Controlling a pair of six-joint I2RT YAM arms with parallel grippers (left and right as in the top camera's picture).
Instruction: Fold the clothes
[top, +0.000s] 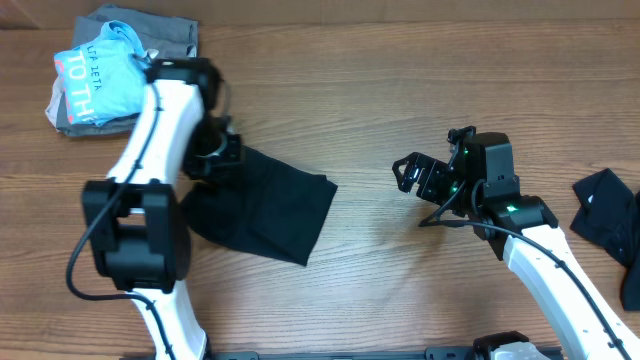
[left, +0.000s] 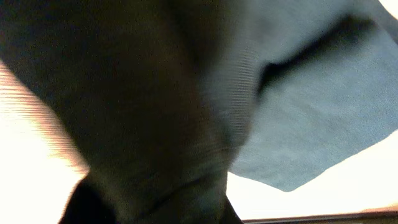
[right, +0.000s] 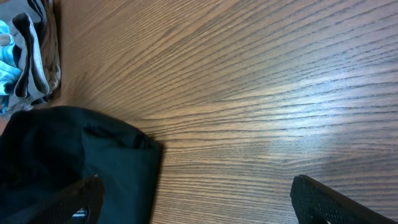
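At the far left corner of the table (top: 380, 70), a light blue shirt (top: 95, 85) lies on a grey folded garment (top: 175, 35). The left gripper (top: 222, 150) is pressed together and pinches the upper left edge of a black garment (top: 265, 205), which lies left of the table's middle. The right gripper (top: 408, 172) hovers spread wide, holding nothing. A second black garment (top: 608, 215) lies at the right edge.
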